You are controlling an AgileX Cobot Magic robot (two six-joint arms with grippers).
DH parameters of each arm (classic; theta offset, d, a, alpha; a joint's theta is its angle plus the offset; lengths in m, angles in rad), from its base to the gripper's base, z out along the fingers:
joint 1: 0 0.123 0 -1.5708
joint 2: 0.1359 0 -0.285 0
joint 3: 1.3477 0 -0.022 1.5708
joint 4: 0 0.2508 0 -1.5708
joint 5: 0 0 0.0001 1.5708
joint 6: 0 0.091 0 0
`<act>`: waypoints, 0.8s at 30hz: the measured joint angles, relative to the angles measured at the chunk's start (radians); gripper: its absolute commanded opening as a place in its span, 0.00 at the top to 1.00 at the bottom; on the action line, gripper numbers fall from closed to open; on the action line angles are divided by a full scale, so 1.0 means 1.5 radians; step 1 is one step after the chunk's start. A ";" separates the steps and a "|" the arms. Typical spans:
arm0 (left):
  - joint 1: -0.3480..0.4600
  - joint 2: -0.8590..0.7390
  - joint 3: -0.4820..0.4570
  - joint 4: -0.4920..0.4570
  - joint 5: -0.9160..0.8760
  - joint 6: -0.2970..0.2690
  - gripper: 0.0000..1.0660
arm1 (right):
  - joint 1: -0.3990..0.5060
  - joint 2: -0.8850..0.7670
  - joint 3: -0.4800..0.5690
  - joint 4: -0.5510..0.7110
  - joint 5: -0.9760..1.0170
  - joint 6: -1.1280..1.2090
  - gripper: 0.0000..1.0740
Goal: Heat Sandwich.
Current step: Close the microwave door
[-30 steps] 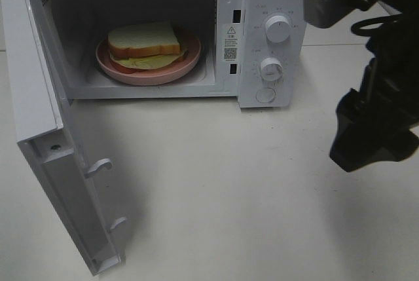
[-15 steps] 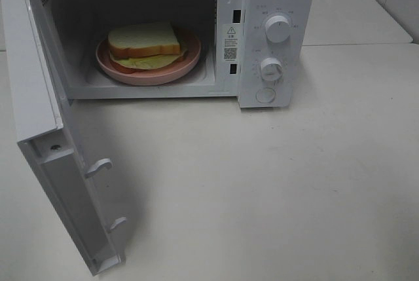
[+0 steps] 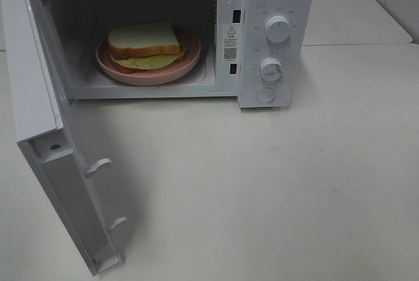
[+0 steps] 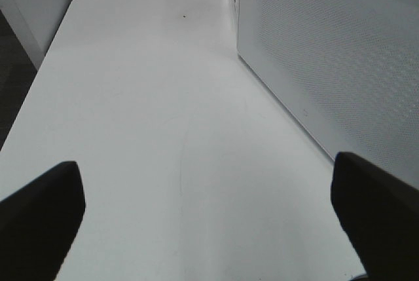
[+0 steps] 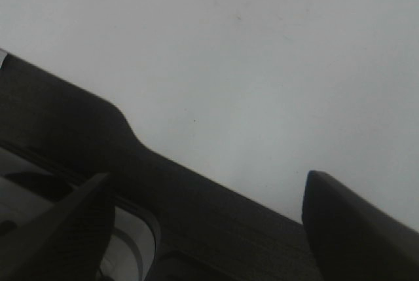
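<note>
The sandwich (image 3: pixel 145 44), white bread with tan crusts and pale yellow-green filling, lies on a round pink plate (image 3: pixel 190 59) inside the open white microwave (image 3: pixel 278 6). The microwave door (image 3: pixel 39 117) is swung wide open to the left. Neither gripper shows in the exterior high view. In the left wrist view my left gripper (image 4: pixel 209 219) is open and empty above the white table, beside the perforated door panel (image 4: pixel 334 58). In the right wrist view my right gripper (image 5: pixel 209 225) is open and empty, over a dark edge and the white surface.
The microwave has two round knobs (image 3: pixel 278 29) and a round button (image 3: pixel 265 95) on its right panel. The white table (image 3: pixel 275 189) stretches in front of it. A dark strip (image 5: pixel 98 156) crosses the right wrist view.
One second ago the right arm stood at the right of the exterior high view; it has pulled out of view. The sandwich, plate and door have not moved.
</note>
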 measured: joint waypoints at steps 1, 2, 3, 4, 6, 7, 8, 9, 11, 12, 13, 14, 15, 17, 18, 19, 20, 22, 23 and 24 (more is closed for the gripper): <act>0.000 0.000 0.000 0.000 0.000 0.000 0.08 | -0.025 -0.028 0.018 0.000 -0.015 0.000 0.29; 0.000 0.000 0.000 0.000 0.000 0.000 0.08 | -0.025 -0.028 0.018 0.000 -0.015 0.000 0.29; 0.000 0.000 0.000 0.000 0.000 0.000 0.08 | -0.039 -0.043 0.027 0.000 -0.021 0.000 0.29; 0.000 0.000 0.000 0.000 0.000 0.000 0.08 | -0.053 -0.054 0.033 0.000 -0.027 0.000 0.29; 0.000 0.000 0.000 0.000 0.000 0.000 0.08 | -0.093 -0.091 0.043 0.000 -0.058 0.000 0.29; 0.000 0.000 0.000 0.000 0.000 0.000 0.08 | -0.093 -0.091 0.043 0.000 -0.058 0.000 0.29; 0.000 0.000 0.000 0.000 0.000 0.000 0.08 | -0.105 -0.101 0.047 0.000 -0.065 0.000 0.29; 0.000 0.000 0.000 0.000 0.000 0.000 0.08 | -0.119 -0.112 0.052 0.000 -0.073 0.000 0.29; 0.000 0.000 0.000 0.000 0.000 0.000 0.08 | -0.156 -0.139 0.059 0.000 -0.079 0.000 0.29; 0.000 0.000 0.000 0.000 0.000 0.000 0.08 | -0.156 -0.139 0.059 0.000 -0.079 0.000 0.29; 0.000 0.000 0.000 0.000 0.000 0.000 0.08 | -0.166 -0.147 0.059 0.000 -0.080 0.000 0.29; 0.000 0.000 0.000 0.000 0.000 0.000 0.08 | -0.173 -0.155 0.059 0.000 -0.081 0.000 0.29; 0.000 0.000 0.000 0.000 0.000 0.000 0.08 | -0.187 -0.171 0.059 0.000 -0.081 0.000 0.29; 0.000 0.000 0.000 0.000 0.000 0.000 0.08 | -0.195 -0.179 0.059 0.000 -0.081 0.000 0.29; 0.000 0.000 0.000 0.000 0.000 0.000 0.08 | -0.203 -0.189 0.059 0.000 -0.081 0.000 0.29; 0.000 0.000 0.000 0.000 0.000 0.000 0.08 | -0.217 -0.209 0.059 0.000 -0.081 0.000 0.29; 0.000 0.000 0.000 0.000 0.000 0.000 0.08 | -0.223 -0.219 0.059 0.000 -0.081 0.000 0.29; 0.000 0.000 0.000 0.000 0.000 0.000 0.08 | -0.231 -0.233 0.059 0.000 -0.081 0.000 0.29; 0.000 0.000 0.000 0.000 0.000 0.000 0.08 | -0.238 -0.248 0.059 0.001 -0.081 0.000 0.29; 0.000 0.000 0.000 0.000 0.000 0.000 0.08 | -0.249 -0.278 0.059 0.001 -0.081 0.000 0.29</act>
